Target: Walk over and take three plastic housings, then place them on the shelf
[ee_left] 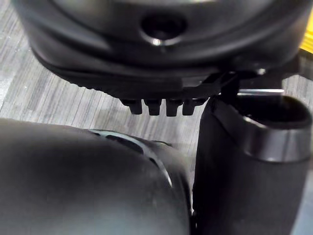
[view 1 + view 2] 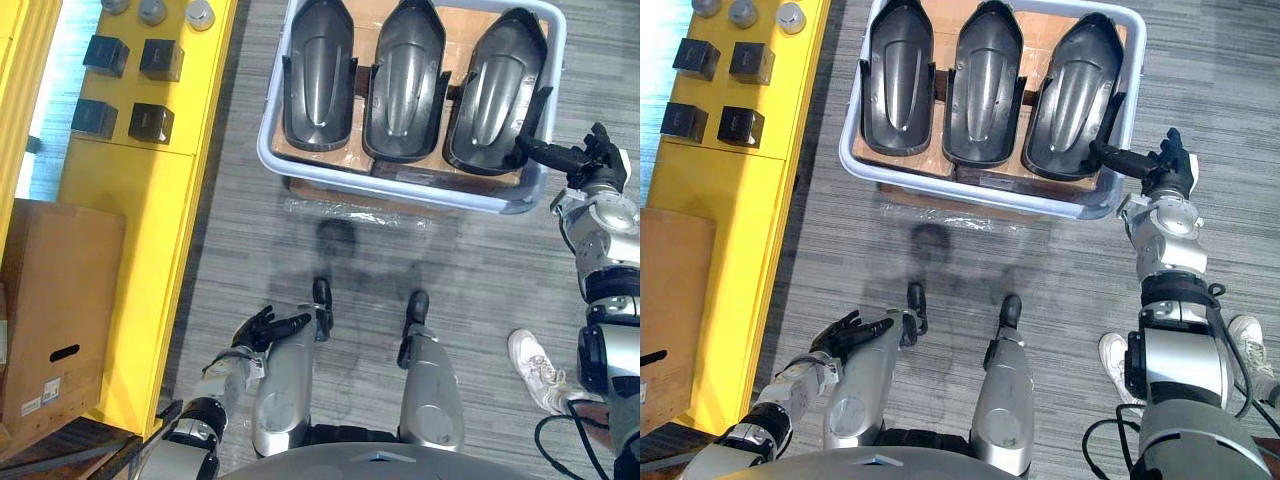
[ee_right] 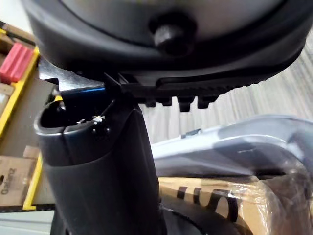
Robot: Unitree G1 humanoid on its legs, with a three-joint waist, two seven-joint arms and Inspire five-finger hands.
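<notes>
Three black plastic housings lie side by side, hollow side up, in a pale grey-blue tub [image 2: 400, 185]: a left housing [image 2: 318, 75], a middle housing [image 2: 405, 80] and a right housing [image 2: 495, 90]. My right hand [image 2: 592, 160] hovers at the tub's near right corner, open. Its thumb reaches out to the rim of the right housing [image 2: 1075, 95], and I cannot tell whether it touches. The tub's rim [image 3: 234, 147] passes close by in the right wrist view. My left hand [image 2: 265, 328] hangs low on my left, open with its fingers spread and holding nothing.
The tub rests on a plastic-wrapped cardboard box [image 2: 360, 205] on grey floor. A yellow shelf [image 2: 160, 200] on the left carries black cubes [image 2: 150, 122] and grey round parts. A brown carton [image 2: 55, 300] stands at lower left. A person's white shoe [image 2: 535, 370] is near my right side.
</notes>
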